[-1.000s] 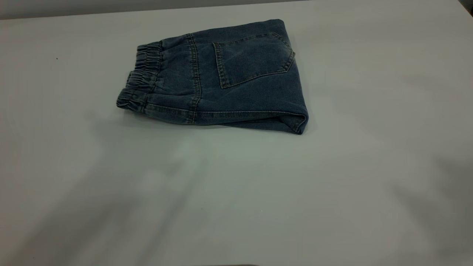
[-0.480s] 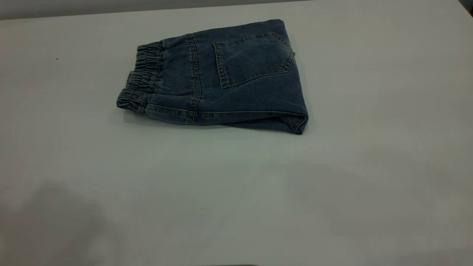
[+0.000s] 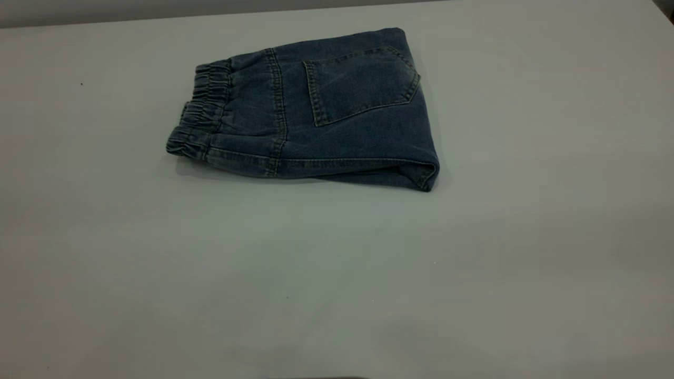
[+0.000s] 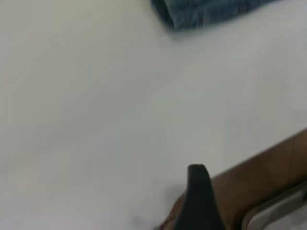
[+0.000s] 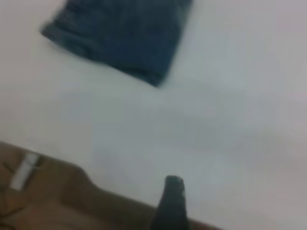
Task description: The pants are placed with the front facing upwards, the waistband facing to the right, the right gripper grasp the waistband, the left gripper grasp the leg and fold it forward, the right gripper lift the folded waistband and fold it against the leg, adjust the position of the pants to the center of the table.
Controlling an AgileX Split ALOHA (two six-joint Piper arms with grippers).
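The blue denim pants lie folded into a compact bundle at the far middle of the table, patch back pocket facing up. The gathered waistband forms the bundle's left end, and a fold forms its right end. Neither arm shows in the exterior view. In the left wrist view only a black tip of the left gripper shows, over the table's near edge, far from the pants. The right gripper likewise shows one black tip at the table's edge, well away from the pants. Nothing is held.
Bare tabletop surrounds the pants on all sides. Beyond the table's near edge, a brown surface shows in the left wrist view and also in the right wrist view. A pale framed object lies past that edge.
The pants have not moved. The arm shadows on the near part of the table have slid toward the front edge and mostly faded.
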